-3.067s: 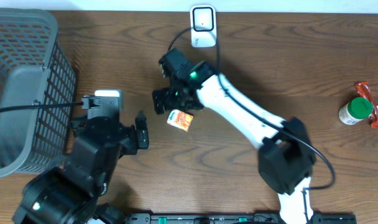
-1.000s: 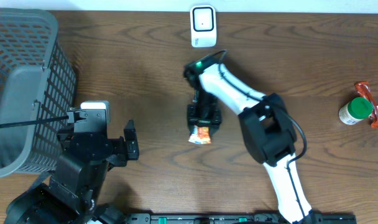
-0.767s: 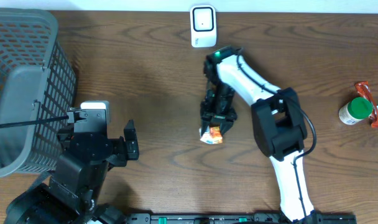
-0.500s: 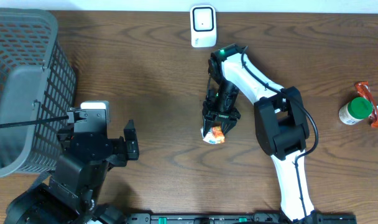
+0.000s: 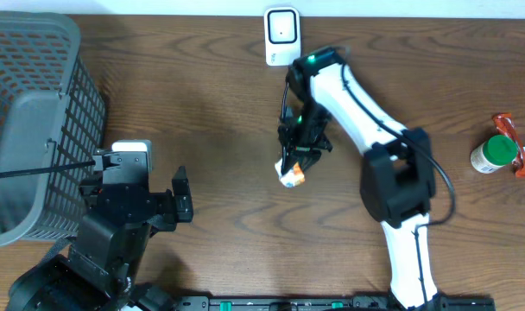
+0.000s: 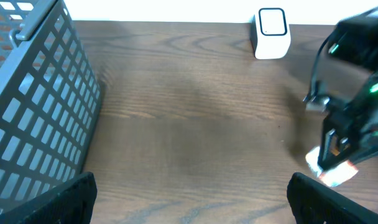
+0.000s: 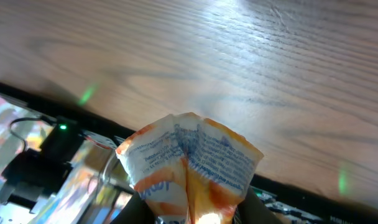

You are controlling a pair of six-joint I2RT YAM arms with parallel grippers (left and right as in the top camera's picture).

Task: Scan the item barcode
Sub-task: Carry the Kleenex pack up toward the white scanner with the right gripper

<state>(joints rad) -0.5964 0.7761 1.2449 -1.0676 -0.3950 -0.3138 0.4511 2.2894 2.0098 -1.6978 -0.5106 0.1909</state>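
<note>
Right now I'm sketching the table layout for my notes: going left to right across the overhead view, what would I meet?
In order: grey mesh basket → left gripper → orange snack packet → green-capped bottle.

Right end effector clamps tight; left end effector gapes wide.

Grey mesh basket sits at the left of the wooden table. Far right, a green-capped bottle stands beside a red wrapper.

one each: packet, scanner, basket, bottle
</note>
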